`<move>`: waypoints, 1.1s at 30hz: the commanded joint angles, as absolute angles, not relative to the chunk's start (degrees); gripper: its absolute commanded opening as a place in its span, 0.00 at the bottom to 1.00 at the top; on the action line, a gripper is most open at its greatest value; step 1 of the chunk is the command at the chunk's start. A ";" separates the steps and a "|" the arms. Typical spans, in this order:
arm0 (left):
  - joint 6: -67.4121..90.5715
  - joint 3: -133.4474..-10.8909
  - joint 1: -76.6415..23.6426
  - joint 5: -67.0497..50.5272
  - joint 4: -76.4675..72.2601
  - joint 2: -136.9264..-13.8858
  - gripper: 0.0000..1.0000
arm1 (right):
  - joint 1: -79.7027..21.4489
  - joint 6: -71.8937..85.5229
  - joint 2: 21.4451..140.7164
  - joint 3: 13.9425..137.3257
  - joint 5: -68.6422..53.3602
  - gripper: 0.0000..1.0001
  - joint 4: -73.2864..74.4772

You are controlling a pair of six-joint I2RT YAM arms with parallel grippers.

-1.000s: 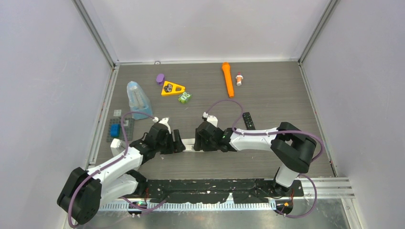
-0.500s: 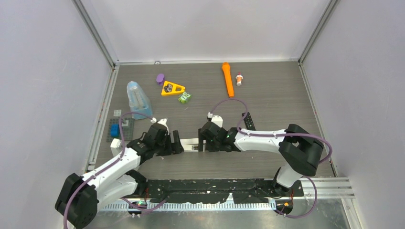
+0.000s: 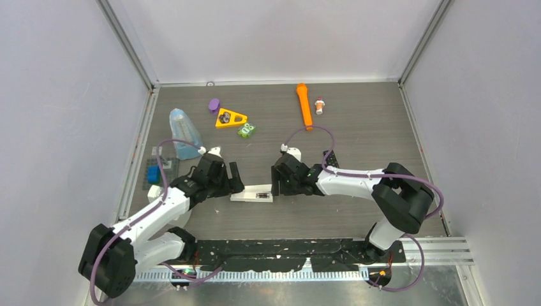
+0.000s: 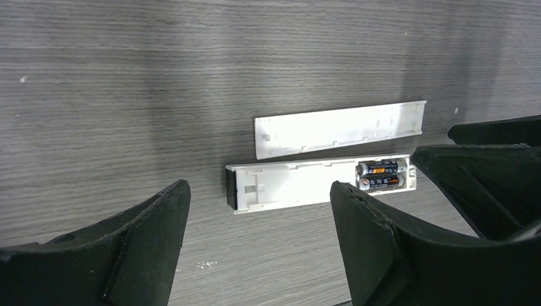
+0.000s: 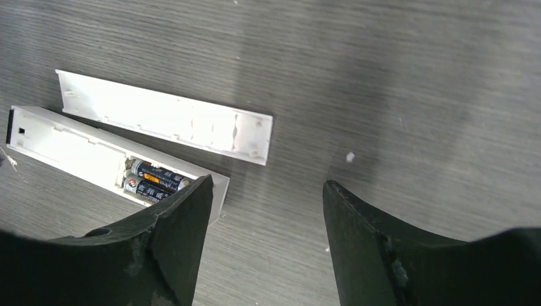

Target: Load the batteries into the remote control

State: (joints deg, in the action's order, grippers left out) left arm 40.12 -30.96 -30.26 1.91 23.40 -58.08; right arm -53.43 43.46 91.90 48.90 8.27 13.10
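Left gripper [image 4: 258, 186] and right gripper [image 5: 268, 183]: jaws spread on both, nothing between them, each hovering low at one end of the remote control [image 4: 300, 186], which lies back-up on the grey table [image 4: 127, 76] between the two arms. Two batteries [image 4: 381, 175] sit side by side in the open bay at the end nearer the right gripper and appear fully seated, so loading looks done. Battery cover [image 4: 338, 129] lies detached, parallel to and just beside the remote; judged remaining: refit the cover, if closing is wanted.
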 commanded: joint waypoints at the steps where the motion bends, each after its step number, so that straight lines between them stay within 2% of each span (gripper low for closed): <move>1: 40.43 -33.21 -29.54 0.29 19.05 -61.77 0.81 | -53.36 33.66 94.11 50.62 7.77 0.66 9.93; 9: 38.87 -32.10 -29.40 -2.97 16.85 -65.12 0.78 | -53.29 18.84 93.89 53.77 9.17 0.61 10.60; 18: 38.31 -28.39 -29.44 -4.81 15.37 -63.31 0.74 | -53.29 19.01 88.90 52.33 1.77 0.62 9.20; 22: 38.53 -26.58 -29.43 -4.72 15.62 -61.39 0.73 | -53.51 18.02 90.24 52.09 -1.59 0.63 8.57; 33: 40.34 -22.39 -29.44 -2.84 17.83 -53.58 0.72 | -56.60 17.94 91.84 52.89 -0.19 0.58 7.79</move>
